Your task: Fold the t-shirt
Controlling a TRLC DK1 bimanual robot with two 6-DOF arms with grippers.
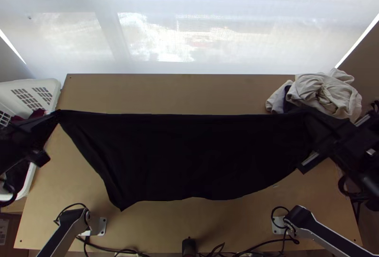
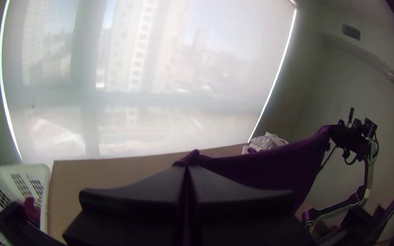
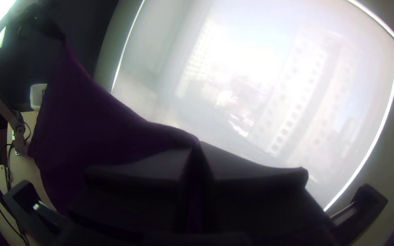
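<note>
Holding the dark t-shirt [image 1: 189, 155] by its two upper corners, I have it stretched across the middle of the top view, over the tabletop [image 1: 166, 93]. My left claw [image 1: 54, 115] is clamped on one corner at the left of the frame, beside the white basket [image 1: 53, 84]; my right claw [image 1: 307, 114] pinches the other at the right, near the crumpled pale cloth [image 1: 327, 91]. The top edge runs nearly straight between them; the lower edge is uneven, dipping to a point at lower left.
</note>
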